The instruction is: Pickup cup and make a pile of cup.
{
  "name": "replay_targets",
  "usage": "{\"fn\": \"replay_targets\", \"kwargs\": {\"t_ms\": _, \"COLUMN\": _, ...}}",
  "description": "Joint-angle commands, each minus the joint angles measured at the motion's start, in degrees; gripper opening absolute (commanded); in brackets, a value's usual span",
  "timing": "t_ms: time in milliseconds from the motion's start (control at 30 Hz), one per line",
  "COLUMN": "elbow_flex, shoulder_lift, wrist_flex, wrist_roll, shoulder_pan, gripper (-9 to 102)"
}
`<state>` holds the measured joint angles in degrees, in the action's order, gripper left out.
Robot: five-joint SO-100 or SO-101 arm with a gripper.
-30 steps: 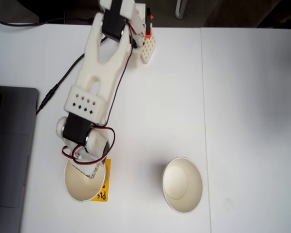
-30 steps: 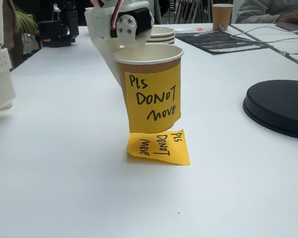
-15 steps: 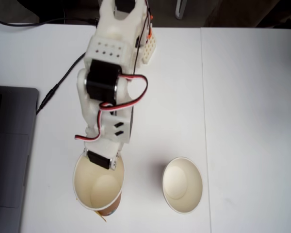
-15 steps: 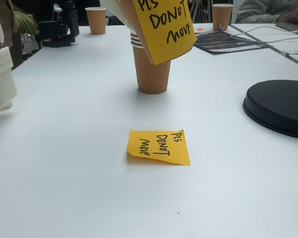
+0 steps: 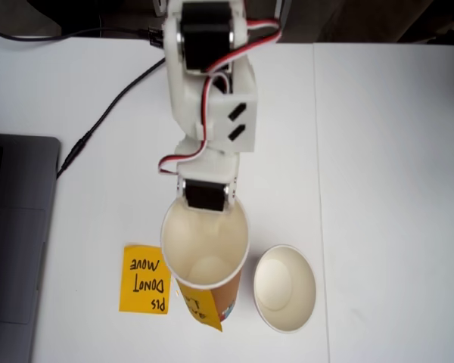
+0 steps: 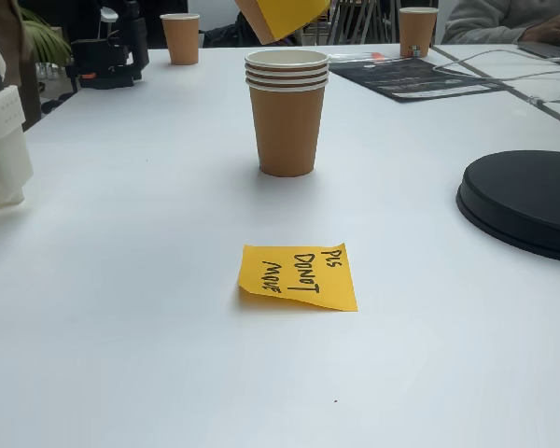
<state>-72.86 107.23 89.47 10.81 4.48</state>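
In the low fixed view, nearest at lower centre, one orange note (image 6: 298, 277) lies flat on the white worktop (image 6: 121, 308). Beyond it, at upper centre, stands the pile (image 6: 287, 112), which shows four stacked rims, so I count four cups nested there. At the top edge above it hangs the bottom of the cup (image 6: 278, 13) I carry, a second note stuck to its wall. Two more lone cups stand far back.

From above, my fingers (image 5: 205, 198) are clenched on the cup's (image 5: 205, 246) far rim at mid-frame; it is lifted clear, just left of the pile (image 5: 285, 287) at lower right, with the flat note (image 5: 145, 278) at lower left.

So the pickup looks done. I judge what is left is to shift over the pile, lower the cup in and let go.
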Motion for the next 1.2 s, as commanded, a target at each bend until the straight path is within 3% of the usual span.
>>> {"fn": "replay_targets", "kwargs": {"t_ms": 0, "elbow_flex": 4.66, "shoulder_lift": 5.98, "wrist_flex": 0.26, "wrist_roll": 0.09, "shoulder_pan": 4.83, "gripper": -7}}
{"fn": "replay_targets", "kwargs": {"t_ms": 333, "elbow_flex": 4.75, "shoulder_lift": 7.29, "wrist_flex": -0.26, "wrist_roll": -0.26, "shoulder_pan": 13.36, "gripper": -6}}
{"fn": "replay_targets", "kwargs": {"t_ms": 1167, "elbow_flex": 17.05, "shoulder_lift": -4.22, "wrist_flex": 0.26, "wrist_roll": -0.18, "shoulder_pan": 18.98, "gripper": -7}}
